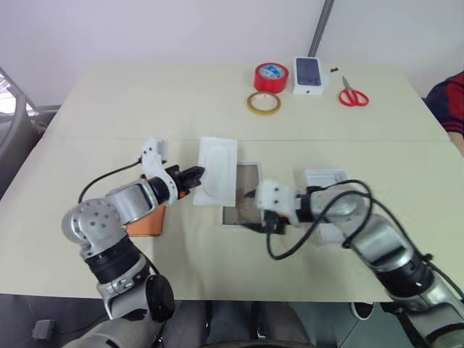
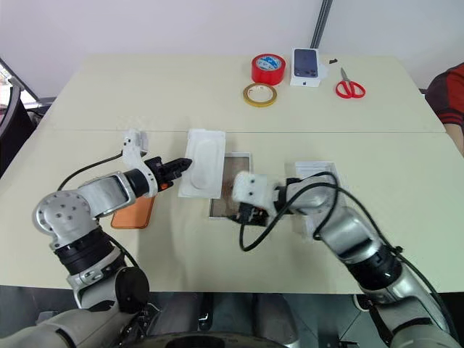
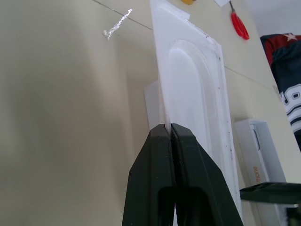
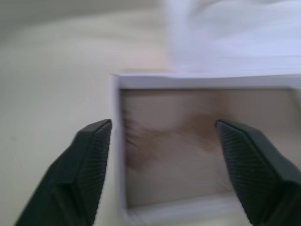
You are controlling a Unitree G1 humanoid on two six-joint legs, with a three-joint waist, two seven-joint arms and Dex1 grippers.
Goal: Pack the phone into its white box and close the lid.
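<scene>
My left gripper (image 1: 194,175) is shut on the edge of a flat white moulded insert (image 1: 217,168) and holds it tilted over the left side of the white box (image 1: 246,217). The insert's oval recess (image 3: 197,84) runs away from the closed fingertips. The white box is an open tray with a brownish floor (image 4: 178,150) and nothing in it. My right gripper (image 4: 169,165) hangs open over the tray's near end, gripping nothing. The orange phone (image 1: 145,225) lies flat on the table under my left forearm. The white lid (image 1: 324,177) rests beyond my right arm, partly hidden by it.
At the table's far side stand a red tape roll (image 1: 271,77), a yellowish tape ring (image 1: 262,103), a small white box with a phone picture (image 1: 309,75) and red scissors (image 1: 353,94). A person's red sleeve (image 1: 449,101) shows at the right edge.
</scene>
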